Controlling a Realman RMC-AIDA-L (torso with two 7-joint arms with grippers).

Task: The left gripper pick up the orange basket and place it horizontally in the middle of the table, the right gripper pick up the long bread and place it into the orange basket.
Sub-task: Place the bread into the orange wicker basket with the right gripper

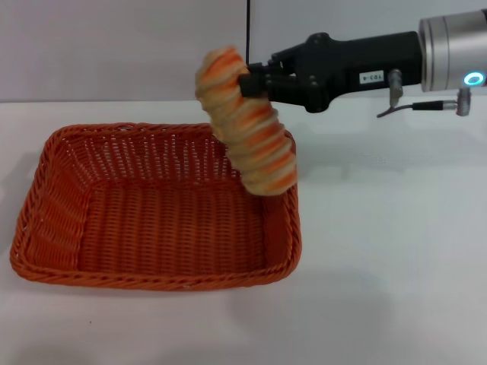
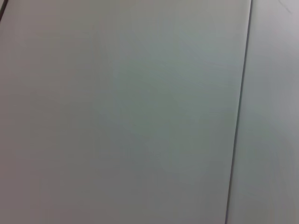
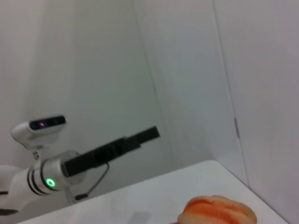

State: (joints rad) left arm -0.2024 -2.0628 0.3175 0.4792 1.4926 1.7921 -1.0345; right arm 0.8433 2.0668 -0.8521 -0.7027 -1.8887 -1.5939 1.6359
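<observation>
— White all round: a plain white wall behind and one wide, smooth white worktop (image 1: 380, 289). What is the right gripper (image 1: 247, 84) doing?

— Its slim black fingers, on the jaws with the small white label, are closed narrow on the upper end of the single long bread (image 1: 247, 125), a tan loaf with orange-brown crosswise stripes. The loaf hangs tilted, its lower end over the far right corner of the basket.

— How many baskets?

— One large rectangular orange wicker basket (image 1: 57, 228), lying flat on the worktop, nothing inside.

— And the left gripper (image 3: 147, 134)?

— Seen only from the right wrist view, held up well apart; whether its fingers are apart, I cannot tell.
</observation>
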